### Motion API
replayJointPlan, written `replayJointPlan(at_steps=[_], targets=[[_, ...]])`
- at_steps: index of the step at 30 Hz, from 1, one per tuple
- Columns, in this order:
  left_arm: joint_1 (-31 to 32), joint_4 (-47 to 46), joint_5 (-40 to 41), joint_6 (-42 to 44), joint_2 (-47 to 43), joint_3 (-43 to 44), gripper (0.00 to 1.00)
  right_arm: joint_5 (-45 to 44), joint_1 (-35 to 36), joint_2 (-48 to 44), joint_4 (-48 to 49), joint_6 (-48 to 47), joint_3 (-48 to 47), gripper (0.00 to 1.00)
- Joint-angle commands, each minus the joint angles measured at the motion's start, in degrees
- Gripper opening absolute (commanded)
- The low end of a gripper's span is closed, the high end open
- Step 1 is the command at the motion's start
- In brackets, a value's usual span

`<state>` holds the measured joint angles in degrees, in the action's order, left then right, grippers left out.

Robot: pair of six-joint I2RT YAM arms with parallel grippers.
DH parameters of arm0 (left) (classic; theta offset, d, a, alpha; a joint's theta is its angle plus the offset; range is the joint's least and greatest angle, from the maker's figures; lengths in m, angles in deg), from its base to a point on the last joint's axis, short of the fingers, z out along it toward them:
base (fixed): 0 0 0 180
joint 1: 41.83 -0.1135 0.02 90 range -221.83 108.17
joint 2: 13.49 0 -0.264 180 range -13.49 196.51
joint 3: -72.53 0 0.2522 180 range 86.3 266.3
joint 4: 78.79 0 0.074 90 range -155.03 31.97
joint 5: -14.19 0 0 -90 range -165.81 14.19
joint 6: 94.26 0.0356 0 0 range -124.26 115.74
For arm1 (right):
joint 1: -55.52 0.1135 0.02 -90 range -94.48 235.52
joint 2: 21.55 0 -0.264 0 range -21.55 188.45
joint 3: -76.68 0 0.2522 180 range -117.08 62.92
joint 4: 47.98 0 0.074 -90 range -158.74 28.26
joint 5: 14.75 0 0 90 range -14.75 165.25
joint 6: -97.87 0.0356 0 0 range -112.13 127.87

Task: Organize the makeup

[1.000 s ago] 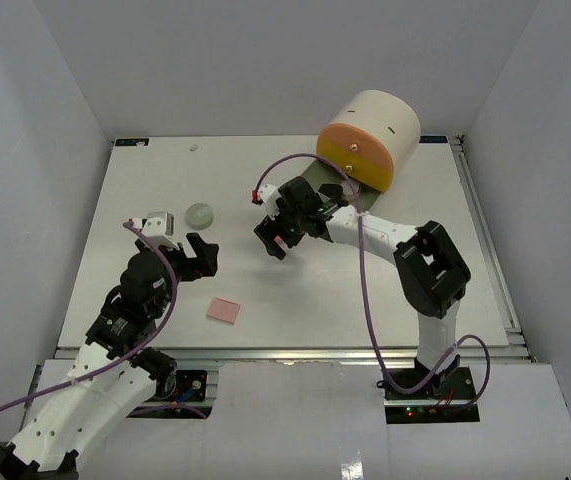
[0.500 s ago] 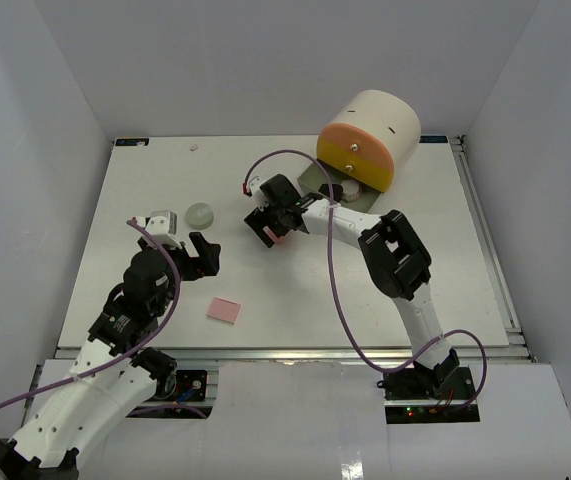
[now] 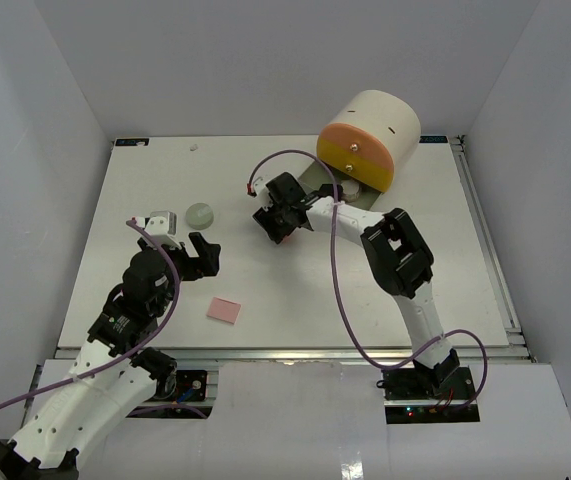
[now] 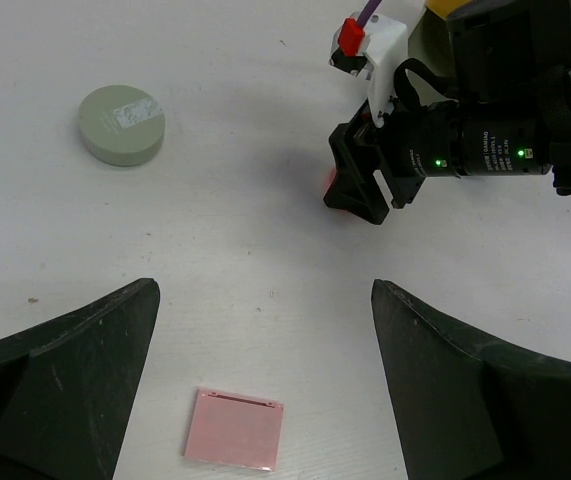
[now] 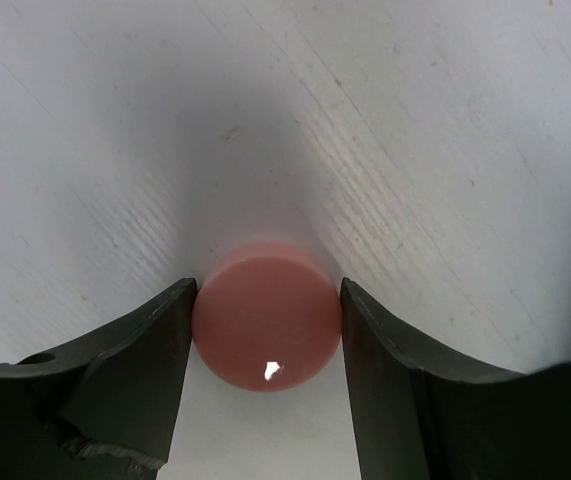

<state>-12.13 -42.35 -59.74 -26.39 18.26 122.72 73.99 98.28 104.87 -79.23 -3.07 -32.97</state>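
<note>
Fingers (image 5: 155, 350) of the right gripper (image 5: 267, 290) pinch a glossy pink round compact (image 5: 265, 335) by its sides in the middle of the table (image 3: 445, 280); whether it rests on the surface or is lifted can't be told. The drawer cylinder (image 3: 370, 135) stands close behind, and a pale green compact (image 3: 201, 215) lies well to the left. The left gripper (image 4: 265, 340) is spread wide near a flat pink square (image 4: 235, 442), toward the front edge.

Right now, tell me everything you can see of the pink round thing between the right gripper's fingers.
The pink compact is a small round disc, plain salmon pink, smooth and glossy like plastic, with one bright glint near its lower edge. No seam, hinge or label shows. It sits between the black fingers of the right gripper, each pressed against one side. The white table lies behind it; whether it rests there or is lifted, I cannot tell.
</note>
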Motion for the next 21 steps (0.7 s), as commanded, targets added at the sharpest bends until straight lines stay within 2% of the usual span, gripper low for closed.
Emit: replayJointPlan(at_steps=[1,5,11,19,21], targets=[[-0.1,-0.2,-0.1,-0.3,-0.6,0.8,0.98,-0.5,-0.4,-8.4,-2.5,-6.7,2.8,0.20],[-0.1,-0.2,-0.1,-0.3,-0.8,0.8,0.98,-2.1,-1.2,-19.2,-2.4,-12.9,7.3,0.19],[-0.1,0.0,-0.2,-0.4,-1.0,0.9,0.98,-4.9,-5.3,-28.7,-2.8,-18.3,11.9,0.18],[-0.1,-0.1,-0.5,-0.4,-1.0,0.8,0.98,-13.0,-12.1,-29.4,-6.2,-22.7,11.0,0.28],[-0.1,-0.1,-0.5,-0.4,-1.0,0.8,0.98,-13.5,-13.9,-29.0,-6.5,-23.8,10.7,0.36]])
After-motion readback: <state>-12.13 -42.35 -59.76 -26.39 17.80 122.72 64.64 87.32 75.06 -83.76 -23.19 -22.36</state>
